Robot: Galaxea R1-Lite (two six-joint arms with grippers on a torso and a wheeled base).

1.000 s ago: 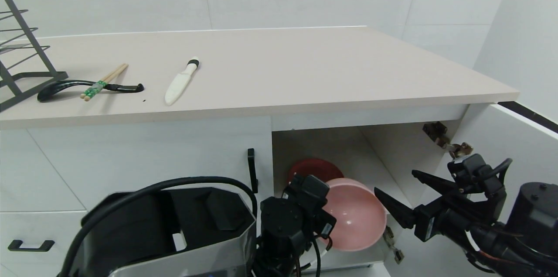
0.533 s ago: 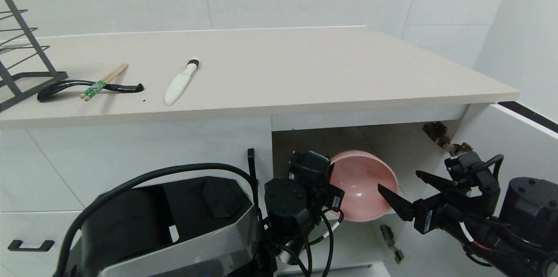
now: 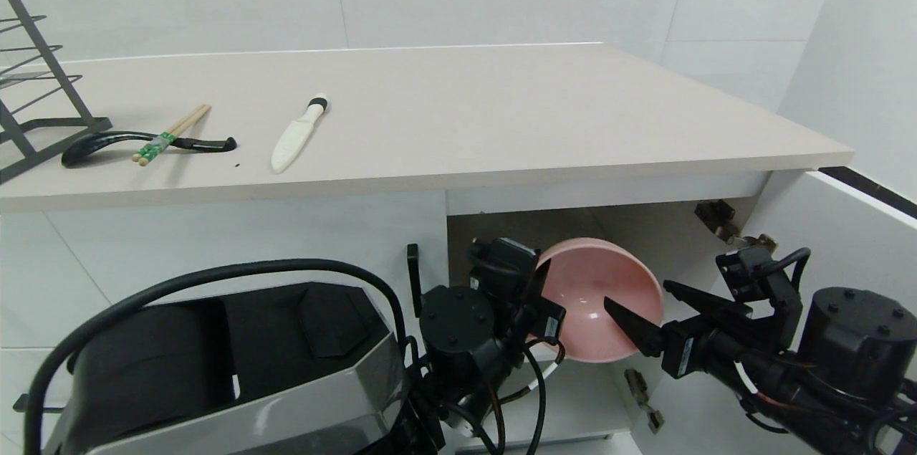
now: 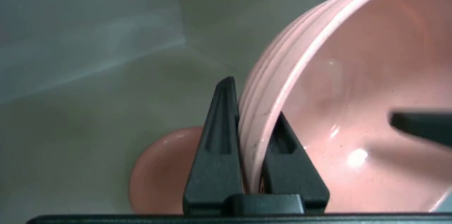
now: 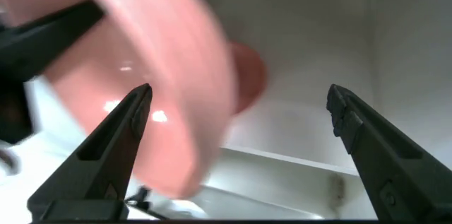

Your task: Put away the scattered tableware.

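Observation:
A pink bowl [image 3: 598, 297] hangs tilted in the open cabinet [image 3: 673, 233] under the counter. My left gripper [image 3: 543, 281] is shut on the bowl's rim; in the left wrist view its fingers [image 4: 224, 139] pinch the rim of the pink bowl [image 4: 353, 90]. A red plate [image 4: 159, 178] lies on the cabinet floor below. My right gripper [image 3: 635, 291] stands open at the right side of the bowl, the rim between its fingers [image 5: 131, 121]; past them I see the pink bowl [image 5: 141, 61] and the red plate [image 5: 248, 75]. On the counter lie chopsticks [image 3: 172, 131], a black spoon [image 3: 107, 142] and a white knife [image 3: 297, 134].
A dark wire rack [image 3: 32, 75] stands at the counter's far left. The cabinet door [image 3: 831, 226] is swung open on the right, close by my right arm. A closed cabinet front with a black handle [image 3: 413, 272] lies left of the opening.
My left gripper has lifted the pink bowl higher in the cabinet opening, hiding the red plate from the head view. My right gripper has shifted a little left, toward the bowl.

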